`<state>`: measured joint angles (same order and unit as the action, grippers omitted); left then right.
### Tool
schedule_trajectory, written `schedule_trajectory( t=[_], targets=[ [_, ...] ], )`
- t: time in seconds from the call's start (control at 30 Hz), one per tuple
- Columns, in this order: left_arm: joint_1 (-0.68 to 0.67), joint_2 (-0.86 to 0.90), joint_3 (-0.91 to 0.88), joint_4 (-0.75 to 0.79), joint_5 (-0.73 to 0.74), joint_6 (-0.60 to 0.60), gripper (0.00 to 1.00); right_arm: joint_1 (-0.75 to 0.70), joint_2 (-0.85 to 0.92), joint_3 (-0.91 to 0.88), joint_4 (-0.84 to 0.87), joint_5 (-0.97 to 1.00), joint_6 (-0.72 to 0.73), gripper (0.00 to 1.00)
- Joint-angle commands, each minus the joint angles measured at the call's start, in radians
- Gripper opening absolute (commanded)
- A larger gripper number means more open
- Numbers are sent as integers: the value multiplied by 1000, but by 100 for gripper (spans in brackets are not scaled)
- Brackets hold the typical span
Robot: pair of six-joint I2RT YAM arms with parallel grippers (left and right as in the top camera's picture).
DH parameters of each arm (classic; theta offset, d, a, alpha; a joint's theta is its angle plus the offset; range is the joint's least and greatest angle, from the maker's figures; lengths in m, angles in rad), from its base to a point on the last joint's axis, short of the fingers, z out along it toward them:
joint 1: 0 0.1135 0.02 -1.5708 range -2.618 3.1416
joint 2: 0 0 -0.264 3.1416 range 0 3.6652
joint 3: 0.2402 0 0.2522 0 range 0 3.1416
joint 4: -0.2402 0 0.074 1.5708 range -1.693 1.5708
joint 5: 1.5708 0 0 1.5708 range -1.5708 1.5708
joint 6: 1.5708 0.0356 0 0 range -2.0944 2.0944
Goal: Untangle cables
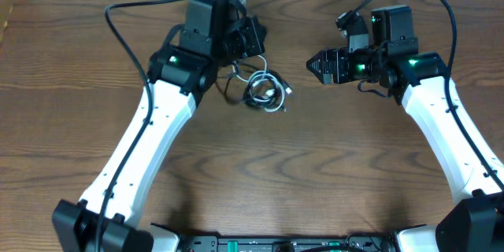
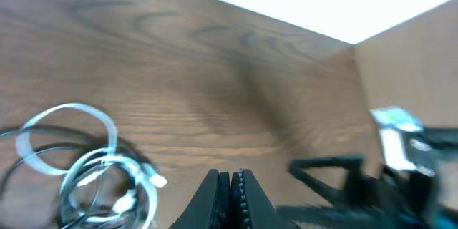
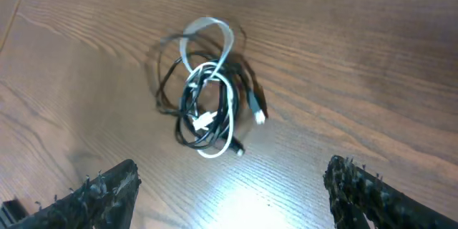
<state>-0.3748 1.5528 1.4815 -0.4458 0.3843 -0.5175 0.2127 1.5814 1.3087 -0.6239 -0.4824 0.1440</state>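
The tangled black-and-white cable coil (image 1: 264,89) lies straight ahead of the wide-open, empty right claw (image 1: 313,64). The left claw (image 2: 230,184), shut on nothing, sits just beside it.

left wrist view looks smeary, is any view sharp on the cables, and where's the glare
Left wrist: blurred throughout, cables smeared, top edge blown out white. Right wrist: cables fairly sharp, bright glare on the table just below them. Overhead: evenly lit, sharp, cables small.
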Motion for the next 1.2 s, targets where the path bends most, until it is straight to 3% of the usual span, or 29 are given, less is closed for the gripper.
schedule_trajectory(
  t=[0.0, 0.13, 0.33, 0.43, 0.6, 0.87, 1.17],
  targets=[
    [7, -27, 7, 3, 108, 112, 8, 9, 24, 18, 20, 6, -27, 80],
    [12, -38, 7, -19, 127, 178, 8, 22, 53, 18, 34, 23, -35, 80],
    [11, -13, 7, -193, -7, 180, 9, 12, 88, 18, 30, 107, 22, 80],
    [10, 13, 7, -275, -61, 201, 16, -2, 93, 18, 30, 108, 24, 80],
    [9, 89, 7, -352, -63, 367, 33, -24, 93, 18, 27, 114, 23, 81],
    [-11, 283, 7, -434, 58, 670, 34, -43, 93, 18, 5, 114, 10, 82],
    [-73, 411, 7, -433, 55, 804, 36, -46, 93, 18, -23, 118, -12, 82]
  ],
)
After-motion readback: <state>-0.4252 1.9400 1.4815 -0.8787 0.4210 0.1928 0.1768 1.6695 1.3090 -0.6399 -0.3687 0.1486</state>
